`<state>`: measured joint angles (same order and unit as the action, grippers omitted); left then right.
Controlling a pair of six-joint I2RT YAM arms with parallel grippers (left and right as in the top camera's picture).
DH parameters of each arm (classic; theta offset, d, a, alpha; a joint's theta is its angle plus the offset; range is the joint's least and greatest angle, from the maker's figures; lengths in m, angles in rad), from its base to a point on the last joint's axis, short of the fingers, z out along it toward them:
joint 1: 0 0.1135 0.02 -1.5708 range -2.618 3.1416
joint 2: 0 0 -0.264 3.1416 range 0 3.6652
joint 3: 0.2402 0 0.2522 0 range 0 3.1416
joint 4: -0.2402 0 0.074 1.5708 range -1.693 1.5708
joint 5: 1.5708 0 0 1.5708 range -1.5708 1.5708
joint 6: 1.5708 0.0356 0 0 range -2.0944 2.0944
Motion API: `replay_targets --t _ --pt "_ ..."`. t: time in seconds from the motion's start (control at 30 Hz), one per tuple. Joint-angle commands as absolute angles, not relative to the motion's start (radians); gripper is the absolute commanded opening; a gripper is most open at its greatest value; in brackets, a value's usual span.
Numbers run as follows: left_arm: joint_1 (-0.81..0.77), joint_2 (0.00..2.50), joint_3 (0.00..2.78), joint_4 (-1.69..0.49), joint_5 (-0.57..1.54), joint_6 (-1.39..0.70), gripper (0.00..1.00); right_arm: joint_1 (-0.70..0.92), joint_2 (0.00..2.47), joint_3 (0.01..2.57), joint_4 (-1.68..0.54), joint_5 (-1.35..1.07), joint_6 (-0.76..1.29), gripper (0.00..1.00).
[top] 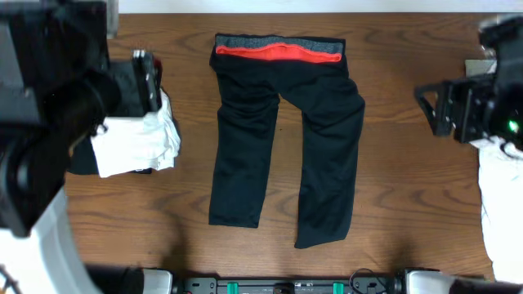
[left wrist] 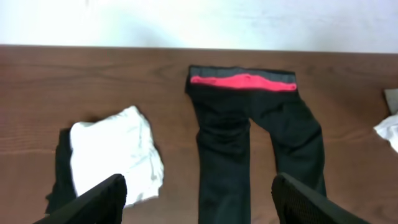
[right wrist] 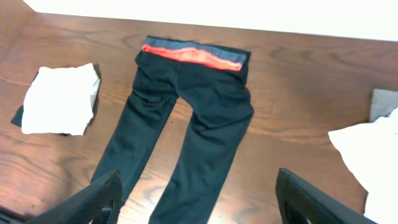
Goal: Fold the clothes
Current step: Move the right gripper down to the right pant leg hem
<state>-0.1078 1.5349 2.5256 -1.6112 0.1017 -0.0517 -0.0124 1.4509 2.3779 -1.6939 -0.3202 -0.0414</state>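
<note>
Fingers wide apart on the left gripper, nothing between them, and the right gripper matches it: jaws spread, empty, both looking down from well above the table. The black trousers lie flat in the middle of the overhead frame, grey-and-red waistband toward the top edge, legs running toward the bottom.

Here's the worry: the legs aren't even. The one on the right of the frame reaches lower and flares outward, so a fold started without squaring them likely ends up crooked. A pinch that catches only the top layer would probably peel it away and bunch the rest.

And watch the left of the frame. The folded white garment sits on a black garment, partly beneath the left arm, and a low sweep could topple that stack. More white fabric waits at the right edge, near the right arm, easy to snag.
</note>
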Motion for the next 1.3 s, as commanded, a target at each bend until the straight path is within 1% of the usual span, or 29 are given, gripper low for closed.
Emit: replay_targets --t 0.0,0.17,0.2,0.27,0.4,0.6,0.67,0.73,0.8,0.87,0.9,0.93,0.97,1.03,1.23,1.27 --pt "-0.110 1.426 2.391 -1.689 0.024 -0.066 0.76 -0.012 1.406 2.298 -1.698 -0.287 -0.040 0.79" --pt "-0.111 1.364 2.149 -1.689 0.035 -0.118 0.77 -0.004 1.394 2.079 -1.697 -0.288 0.035 0.76" --pt "-0.111 1.363 2.084 -1.686 0.060 -0.118 0.77 0.004 1.397 2.001 -1.689 -0.289 0.037 0.71" --pt "-0.111 1.365 1.994 -1.665 0.094 -0.118 0.76 0.029 1.404 1.882 -1.673 -0.289 0.037 0.66" --pt "-0.111 1.365 1.789 -1.549 0.150 -0.117 0.76 0.115 1.412 1.654 -1.603 -0.307 0.036 0.67" --pt "-0.111 1.370 1.555 -1.369 0.150 -0.118 0.77 0.337 1.412 1.346 -1.419 -0.307 0.038 0.72" --pt "-0.111 1.375 1.525 -1.340 0.150 -0.118 0.77 0.414 1.414 1.264 -1.356 -0.302 0.075 0.73" --pt "-0.111 1.382 1.520 -1.333 0.150 -0.118 0.77 0.482 1.415 1.181 -1.304 -0.299 0.163 0.72" --pt "-0.111 1.382 1.520 -1.329 0.149 -0.117 0.78 0.532 1.415 1.108 -1.285 -0.283 0.274 0.68" --pt "-0.110 1.382 1.520 -1.324 0.149 -0.117 0.78 0.566 1.415 1.046 -1.287 -0.258 0.366 0.68" --pt "-0.110 1.382 1.520 -1.321 0.149 -0.117 0.78 0.578 1.415 1.017 -1.287 -0.261 0.399 0.64" --pt "-0.111 1.382 1.520 -1.319 0.149 -0.117 0.82 0.586 1.415 0.998 -1.287 -0.268 0.425 0.61" --pt "-0.110 1.382 1.520 -1.315 0.149 -0.117 0.83 0.595 1.415 0.978 -1.284 -0.278 0.447 0.60" --pt "-0.110 1.382 1.520 -1.307 0.149 -0.117 0.84 0.607 1.415 0.947 -1.264 -0.294 0.457 0.58" --pt "-0.111 1.382 1.520 -1.281 0.149 -0.117 0.85 0.623 1.415 0.858 -1.150 -0.330 0.532 0.47" --pt "-0.111 1.382 1.520 -1.281 0.149 -0.117 0.86 0.623 1.415 0.842 -1.131 -0.329 0.548 0.46"
